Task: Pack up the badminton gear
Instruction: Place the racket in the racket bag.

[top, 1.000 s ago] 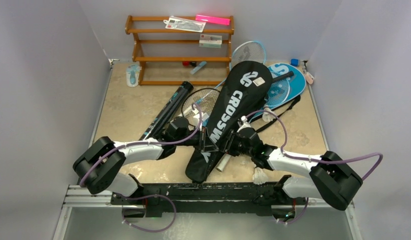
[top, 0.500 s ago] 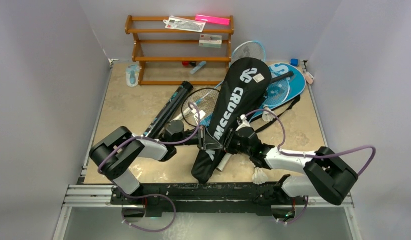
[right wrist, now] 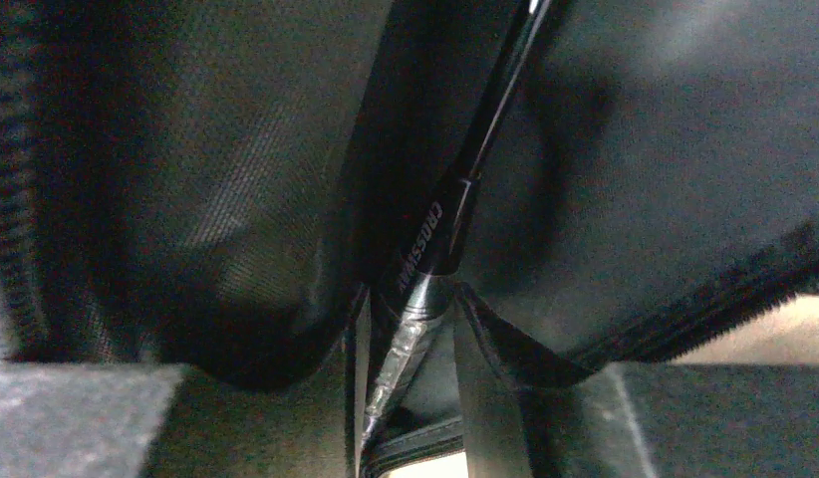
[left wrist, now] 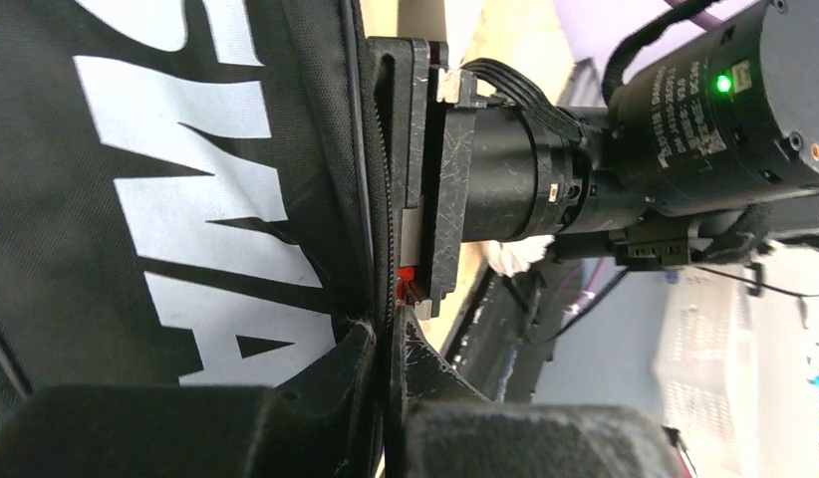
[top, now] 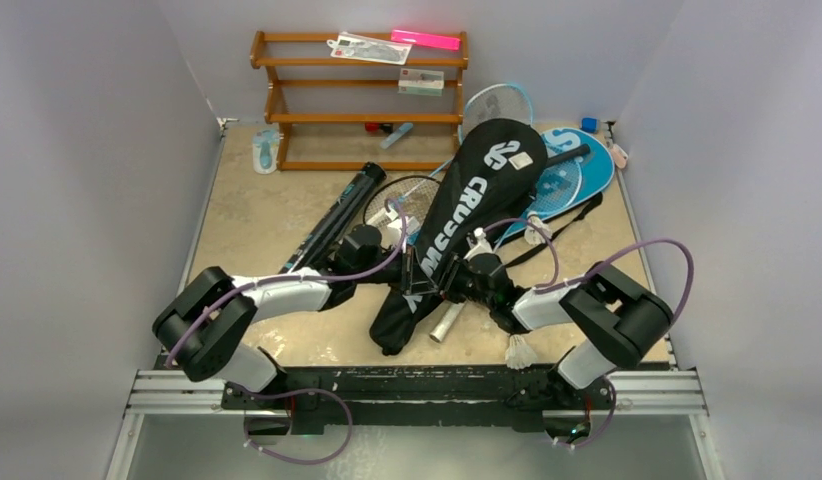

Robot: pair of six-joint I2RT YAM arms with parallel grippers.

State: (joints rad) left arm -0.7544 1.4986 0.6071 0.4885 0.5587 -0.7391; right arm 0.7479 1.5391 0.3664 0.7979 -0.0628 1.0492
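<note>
The black CROSSWAY racket cover (top: 477,195) lies slanted across the table, its narrow end near the arms. My left gripper (top: 412,270) is shut on the cover's zip edge (left wrist: 381,199), and in the left wrist view the jaws (left wrist: 391,334) pinch that seam. A black racket's shaft runs into the cover (right wrist: 236,179). Its silver-wrapped handle (right wrist: 410,334) lies between my right gripper's (right wrist: 412,299) fingers, touching the left one with a gap to the right one. From above, the right gripper (top: 462,283) sits at the cover's opening, with the handle's end (top: 442,325) sticking out.
A long black tube (top: 332,225) and a black racket head (top: 402,200) lie left of the cover. A light-blue racket (top: 497,100) and the blue cover (top: 577,170) are behind it. Shuttlecocks rest at the front right (top: 520,350) and mid right (top: 535,232). The wooden rack (top: 362,100) stands at the back.
The right arm's elbow has swung inward and its jaws have eased apart slightly round the handle. The left arm shifted, and the cover's narrow end moved a little left.
</note>
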